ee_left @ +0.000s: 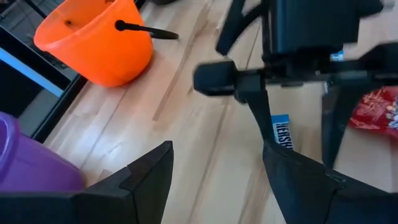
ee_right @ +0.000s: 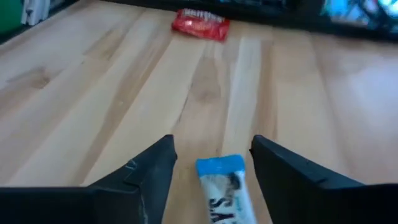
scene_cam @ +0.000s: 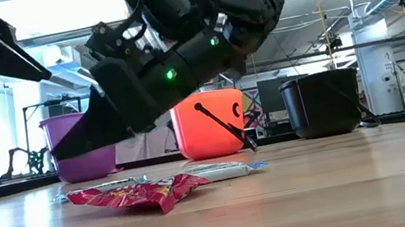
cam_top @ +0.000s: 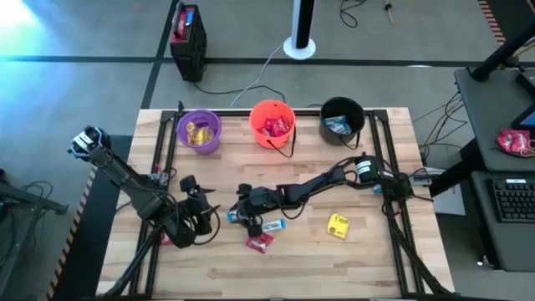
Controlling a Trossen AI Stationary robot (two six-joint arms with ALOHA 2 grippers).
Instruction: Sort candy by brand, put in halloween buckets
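My right claw (ee_right: pixel 211 165) is wide over the blue bar (ee_right: pixel 225 190), so I should centre it, drop to the desk (ee_right: pixel 93 81), then pinch across its width.

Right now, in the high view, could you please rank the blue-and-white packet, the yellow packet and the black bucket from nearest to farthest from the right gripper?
1. Blue-and-white packet, right beside the open right gripper, near table centre.
2. Yellow packet, farther toward the table's right side.
3. Black bucket, at the far edge, right end of the bucket row.
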